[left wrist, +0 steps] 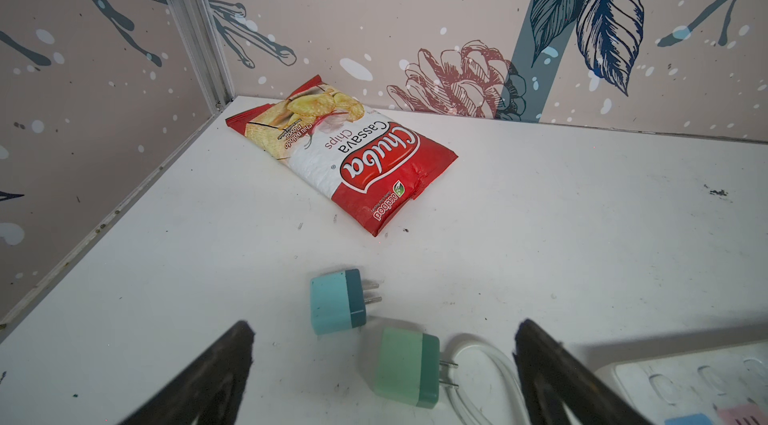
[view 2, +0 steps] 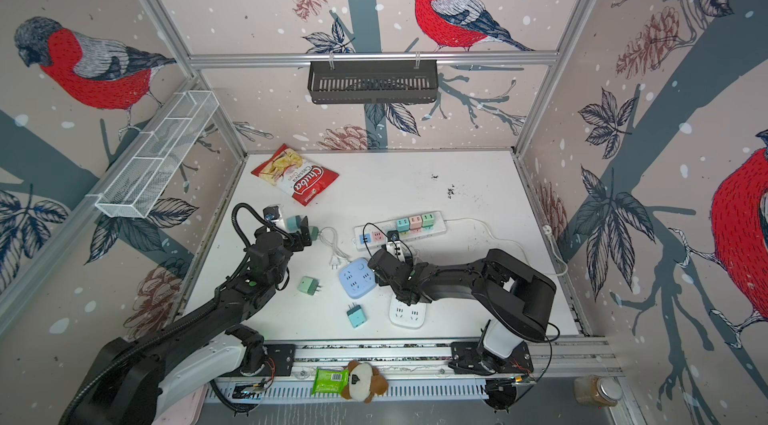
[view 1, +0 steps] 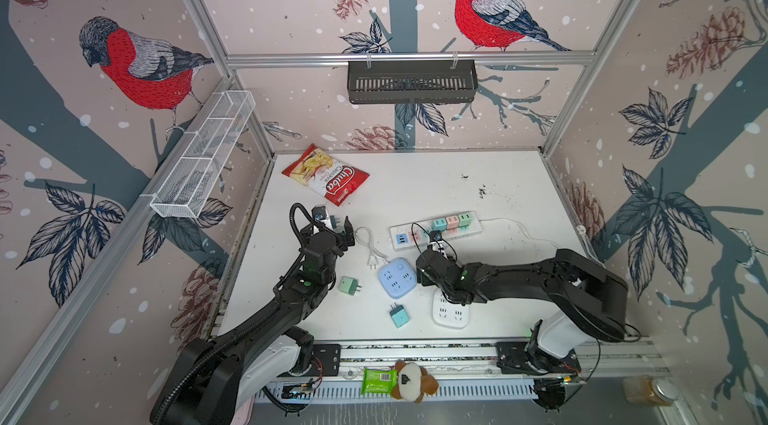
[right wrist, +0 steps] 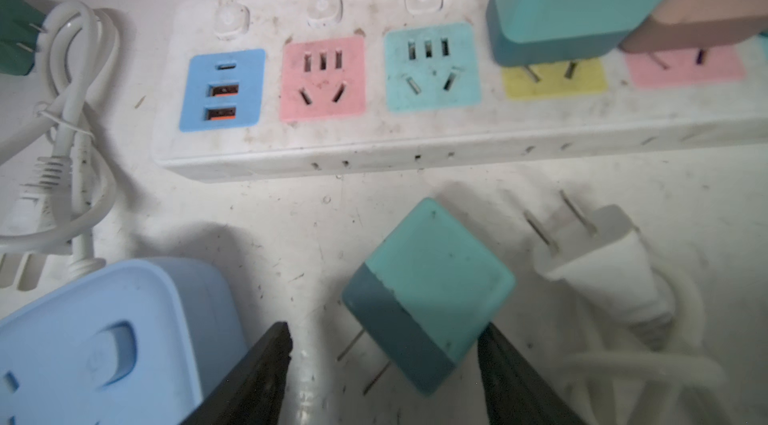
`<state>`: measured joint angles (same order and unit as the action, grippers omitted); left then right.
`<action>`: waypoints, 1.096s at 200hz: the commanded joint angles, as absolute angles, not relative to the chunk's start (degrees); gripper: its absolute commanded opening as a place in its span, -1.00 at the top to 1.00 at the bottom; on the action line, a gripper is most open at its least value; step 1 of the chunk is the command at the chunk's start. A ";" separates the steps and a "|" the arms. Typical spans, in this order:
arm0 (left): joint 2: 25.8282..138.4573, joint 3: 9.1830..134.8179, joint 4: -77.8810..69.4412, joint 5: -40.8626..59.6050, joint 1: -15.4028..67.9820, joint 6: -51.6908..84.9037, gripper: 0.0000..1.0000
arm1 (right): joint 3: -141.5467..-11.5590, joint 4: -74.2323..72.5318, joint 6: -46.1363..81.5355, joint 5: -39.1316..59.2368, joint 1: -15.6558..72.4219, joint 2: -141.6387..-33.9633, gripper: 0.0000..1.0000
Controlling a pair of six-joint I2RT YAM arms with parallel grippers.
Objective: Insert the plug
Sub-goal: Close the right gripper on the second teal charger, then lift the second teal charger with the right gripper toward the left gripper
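So the thing it's all hanging on: the teal plug (right wrist: pixel 428 298) is lying on its side on the table (right wrist: pixel 353 215), just on the near side of the power strip (right wrist: pixel 374 144), right between the fingers of the right gripper (right wrist: pixel 385 326). Its long axis is running diagonally across the jaw gap instead of square to it. The prongs are pointing away from the strip, back toward the gripper, so basically the wrong way round for going in. A blue socket cube (right wrist: pixel 104 339) is sitting just to its left and a loose white plug (right wrist: pixel 598 252) just to its right. In both top views the arm is hiding the plug.

The right jaws are standing apart, wider than the plug body. One finger (right wrist: pixel 519 369) is touching or nearly touching a corner, the other is sitting clear, so I'm reading that as not gripping anything.

The left gripper (left wrist: pixel 384 325) is hanging wide open and empty well off to the left, over a blue plug (left wrist: pixel 338 300) and a green plug (left wrist: pixel 409 366) — the right arm is way nearer.

My guess: the next move is calling for a squarer pinch across the body, then a flip so the prongs are facing down over the free pink socket (right wrist: pixel 323 78) or teal socket (right wrist: pixel 432 67).
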<state>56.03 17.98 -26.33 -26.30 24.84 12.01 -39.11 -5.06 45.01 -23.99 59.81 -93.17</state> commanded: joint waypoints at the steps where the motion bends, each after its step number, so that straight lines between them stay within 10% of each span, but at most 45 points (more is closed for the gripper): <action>1: 55.65 17.85 -29.01 -26.24 24.70 12.39 -0.95 | -40.75 -5.71 44.68 -24.31 59.18 -95.07 -0.43; 219: 56.37 18.34 -28.69 -26.46 24.70 12.43 -0.95 | -37.06 -13.68 38.56 -29.41 61.19 -91.84 0.26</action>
